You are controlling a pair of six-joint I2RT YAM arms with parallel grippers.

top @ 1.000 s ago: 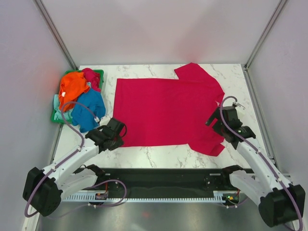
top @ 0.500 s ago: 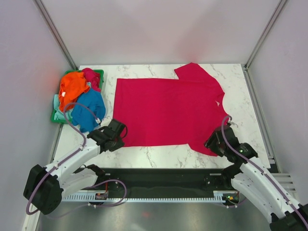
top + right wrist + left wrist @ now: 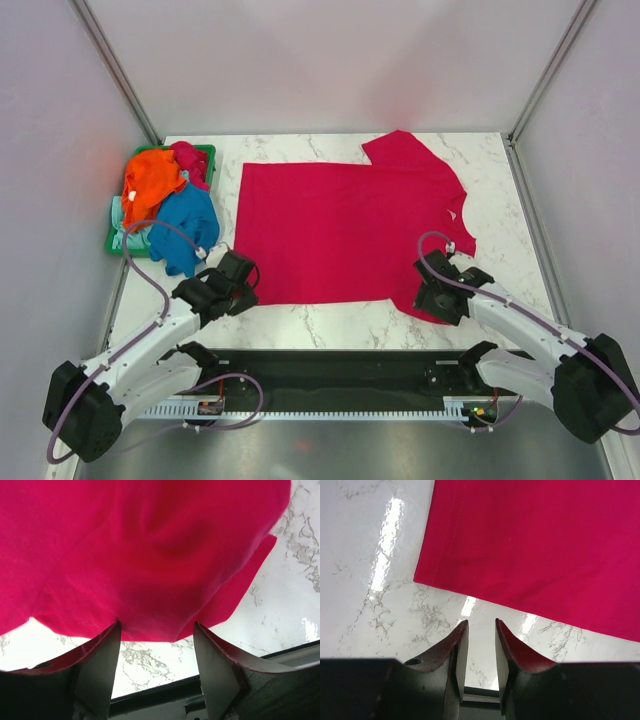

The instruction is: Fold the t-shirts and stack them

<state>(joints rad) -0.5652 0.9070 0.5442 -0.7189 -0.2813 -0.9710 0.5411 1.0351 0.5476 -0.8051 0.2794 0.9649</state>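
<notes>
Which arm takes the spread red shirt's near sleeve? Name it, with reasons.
Right: the right jaws, open, frame the sleeve edge of the magenta-red cloth t-shirt; the left jaws, narrower, hover over bare white marble table, short of the hem.

mint t-shirt [image 3: 120, 238] mostly buried under orange t-shirt [image 3: 152, 180] and blue t-shirt [image 3: 185, 225], magenta t-shirt [image 3: 545, 540] cropped in both wrist views

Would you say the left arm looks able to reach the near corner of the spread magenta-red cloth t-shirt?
Probably yes: the left gripper sits just short of the magenta-red t-shirt, only marble table between.
</notes>
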